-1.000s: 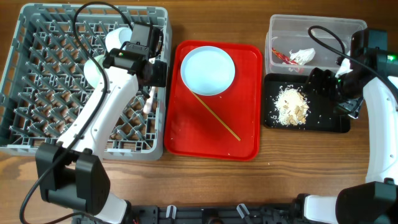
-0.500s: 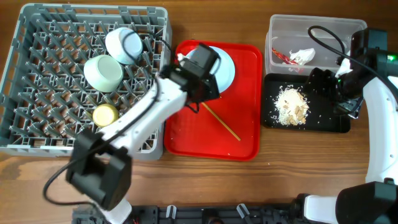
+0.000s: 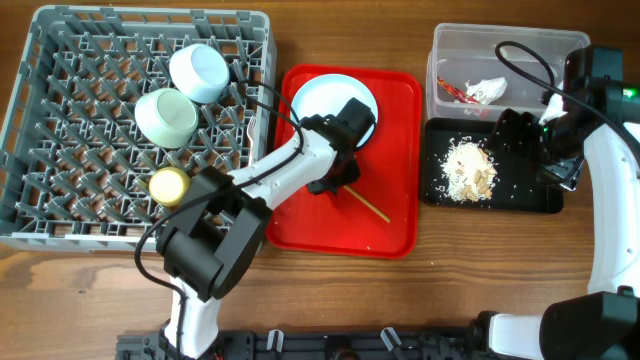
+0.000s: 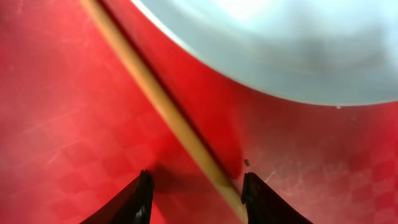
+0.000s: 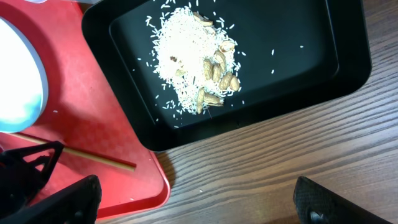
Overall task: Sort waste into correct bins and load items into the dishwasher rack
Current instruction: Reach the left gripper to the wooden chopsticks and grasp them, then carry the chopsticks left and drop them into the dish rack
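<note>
My left gripper (image 3: 335, 182) is low over the red serving tray (image 3: 300, 215). In the left wrist view it (image 4: 196, 194) is open, its jaws either side of the wooden chopstick (image 4: 168, 109), which also shows overhead (image 3: 372, 209). The pale-blue plate (image 3: 325, 100) lies just beyond (image 4: 280, 43). Two bowls (image 3: 198, 72) (image 3: 166, 117) and the yellow cup (image 3: 168, 185) sit in the grey rack (image 3: 60, 200). My right gripper (image 3: 515, 128) is open and empty (image 5: 196, 205) by the black tray (image 5: 292, 37) with the food scraps (image 5: 199, 68). The wrapper (image 3: 475, 90) lies in the clear tub (image 3: 560, 45). The fork is in the rack, near its right edge.
The red tray (image 5: 93, 124) lies between the rack and the two bins, its corner close to the black tray. Bare wood table (image 5: 261, 168) runs along the front. The left arm (image 3: 270, 185) crosses the rack's right edge.
My left arm has swung from the rack over to the red tray and come down astride the chopstick. The yellow cup now shows in the rack. The right arm has not moved.
</note>
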You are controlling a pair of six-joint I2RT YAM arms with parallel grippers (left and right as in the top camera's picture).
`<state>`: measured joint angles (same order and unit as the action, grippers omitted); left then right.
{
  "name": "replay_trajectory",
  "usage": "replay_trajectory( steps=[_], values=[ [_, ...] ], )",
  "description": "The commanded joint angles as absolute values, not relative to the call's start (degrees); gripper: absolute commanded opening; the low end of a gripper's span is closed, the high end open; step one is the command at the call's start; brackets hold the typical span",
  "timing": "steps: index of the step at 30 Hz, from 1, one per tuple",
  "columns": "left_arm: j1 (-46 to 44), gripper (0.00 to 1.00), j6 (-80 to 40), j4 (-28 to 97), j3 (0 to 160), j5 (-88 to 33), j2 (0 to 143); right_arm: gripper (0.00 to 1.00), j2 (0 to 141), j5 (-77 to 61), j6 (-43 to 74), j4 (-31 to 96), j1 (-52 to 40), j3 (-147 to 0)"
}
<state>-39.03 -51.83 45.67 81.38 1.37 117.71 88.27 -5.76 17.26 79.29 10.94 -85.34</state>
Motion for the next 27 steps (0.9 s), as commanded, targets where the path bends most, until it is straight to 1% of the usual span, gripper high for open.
replay_trajectory(
  steps=[1,4,5,6,8,10,11,12,13,17,21,24,27],
  values=[
    [-40.32,0.47,-53.43,44.18,79.59,0.38,118.32,1.0,87.9,-5.96,16.47,79.33,10.94,-86.24],
    [-41.04,0.48,-53.45,42.5,77.87,-1.17,118.32,1.0,87.9,-5.98,16.47,79.35,10.96,-86.24],
    [-41.15,0.45,-53.54,41.78,77.23,-2.22,118.32,1.0,87.9,-5.98,16.47,79.37,10.94,-86.24],
    [-41.15,0.41,-54.48,41.54,76.79,-2.52,118.32,1.0,87.9,-5.96,16.49,79.35,10.94,-86.24],
    [-41.15,0.25,-54.7,41.54,76.71,-2.55,118.32,1.0,87.9,-5.98,16.47,79.35,10.94,-86.24],
    [-41.15,0.22,-54.7,41.56,76.71,-2.55,118.32,1.0,87.9,-5.96,16.47,79.37,10.94,-86.24],
    [-41.15,0.13,-54.68,41.58,76.71,-2.57,118.32,1.0,87.9,-5.96,16.47,79.35,10.94,-86.24],
    [-41.12,0.07,-54.68,41.58,76.71,-2.55,118.3,1.0,87.9,-5.96,16.49,79.24,10.94,-86.24],
    [-41.12,0.04,-54.7,41.6,76.71,-2.55,118.3,1.0,87.9,-5.96,16.47,79.18,10.94,-86.24],
    [-40.51,0.04,-54.72,42.48,76.73,-2.52,116.95,1.0,87.9,-5.96,16.43,79.2,10.94,-86.24],
    [-38.2,0.04,-53.95,43.53,76.73,-1.34,110.13,1.0,87.9,-5.96,16.4,79.15,10.94,-86.24],
    [-35.73,0.04,-44.25,43.55,77.1,-1.45,103.24,1.0,87.9,-5.96,16.27,79.11,10.96,-86.24],
    [-32.05,0.04,-30.46,44.23,77.14,-1.26,95.64,0.99,87.9,-5.96,16.03,79.11,10.94,-86.24]
  ],
)
